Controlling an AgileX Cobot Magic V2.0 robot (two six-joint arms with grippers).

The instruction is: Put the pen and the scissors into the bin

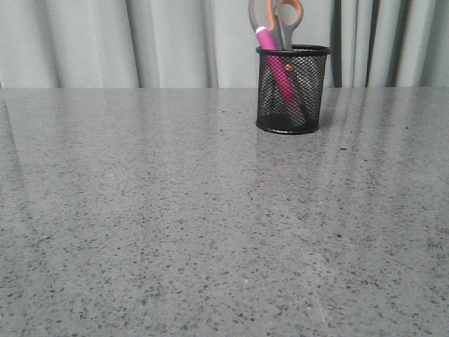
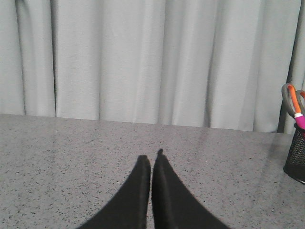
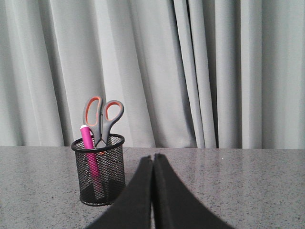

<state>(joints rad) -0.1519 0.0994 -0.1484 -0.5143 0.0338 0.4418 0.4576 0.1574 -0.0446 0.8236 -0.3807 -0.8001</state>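
Observation:
The black wire-mesh bin [image 1: 292, 90] stands upright at the back of the table, right of centre. The magenta pen [image 1: 275, 63] leans inside it, its tip sticking above the rim. The scissors [image 1: 282, 24] stand inside it blades down, grey-and-orange handles up. The bin also shows in the right wrist view [image 3: 98, 169] with the pen [image 3: 88, 152] and scissors [image 3: 102, 114], and at the edge of the left wrist view [image 2: 297, 155]. My left gripper [image 2: 151, 156] is shut and empty, well above the table. My right gripper [image 3: 153, 156] is shut and empty, apart from the bin. Neither gripper shows in the front view.
The grey speckled table [image 1: 175, 225] stretches from the front edge back to a pale pleated curtain [image 1: 105, 42].

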